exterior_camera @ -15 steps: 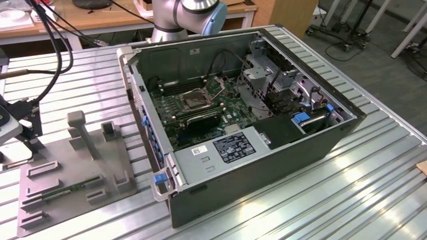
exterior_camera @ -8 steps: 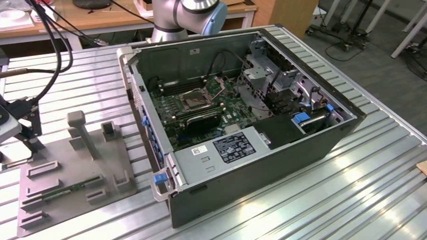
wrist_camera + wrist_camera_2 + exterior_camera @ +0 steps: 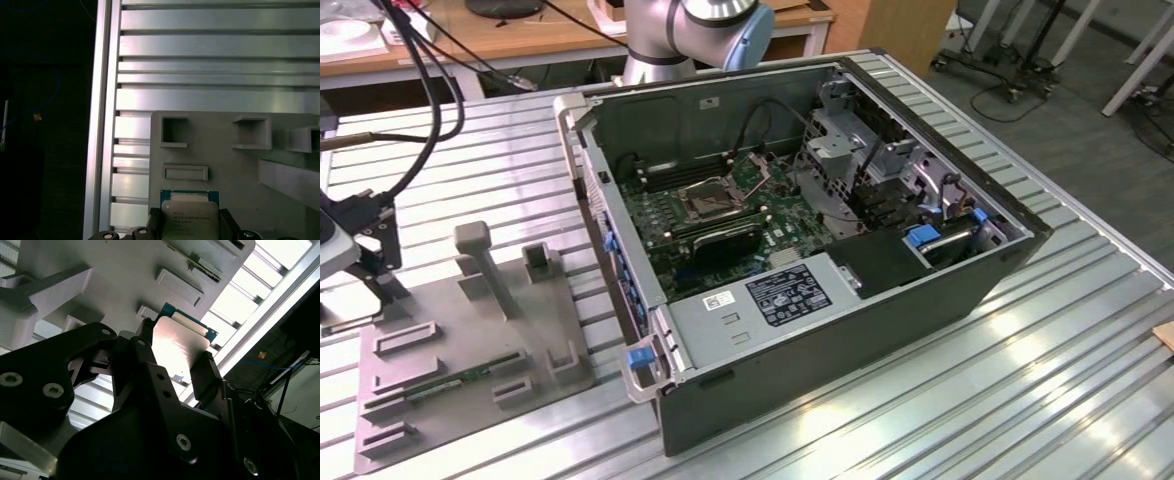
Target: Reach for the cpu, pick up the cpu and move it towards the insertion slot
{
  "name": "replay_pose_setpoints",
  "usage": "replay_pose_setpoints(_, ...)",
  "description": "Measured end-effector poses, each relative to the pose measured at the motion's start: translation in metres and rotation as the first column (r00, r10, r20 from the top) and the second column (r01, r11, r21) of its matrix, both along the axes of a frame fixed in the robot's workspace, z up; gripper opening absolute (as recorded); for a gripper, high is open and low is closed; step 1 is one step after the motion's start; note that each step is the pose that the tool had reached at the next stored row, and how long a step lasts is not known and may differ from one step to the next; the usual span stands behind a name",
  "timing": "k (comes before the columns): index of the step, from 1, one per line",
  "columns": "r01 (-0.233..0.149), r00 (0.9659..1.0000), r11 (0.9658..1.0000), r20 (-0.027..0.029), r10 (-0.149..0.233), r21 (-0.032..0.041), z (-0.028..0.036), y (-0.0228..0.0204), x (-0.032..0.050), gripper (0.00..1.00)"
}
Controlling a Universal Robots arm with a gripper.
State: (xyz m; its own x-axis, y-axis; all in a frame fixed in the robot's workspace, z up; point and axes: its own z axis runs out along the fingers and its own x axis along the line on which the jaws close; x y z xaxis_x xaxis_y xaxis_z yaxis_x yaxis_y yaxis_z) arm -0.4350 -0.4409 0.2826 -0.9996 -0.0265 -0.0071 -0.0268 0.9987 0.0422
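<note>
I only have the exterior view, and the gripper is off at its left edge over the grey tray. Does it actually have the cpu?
Observer: It looks so. In both wrist views the gripper has its fingers against two opposite edges of the cpu.
Operator: Which face of the chip can you see?
Observer: In the first wrist view the pale metal face is turned toward the camera, with a strip of green board showing along one edge.
Operator: Is it clear of the tray?
Observer: I cannot tell. In the first wrist view the cpu lies over the grey tray, close to the tray's edge and next to a low rectangular block.
</note>
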Motion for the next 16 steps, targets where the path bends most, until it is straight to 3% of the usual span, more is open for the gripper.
replay_pose_setpoints(16,0.000,1.0000,1.0000,-0.0002,0.000,-0.0001,0.0043,0.0000,0.0000,0.54)
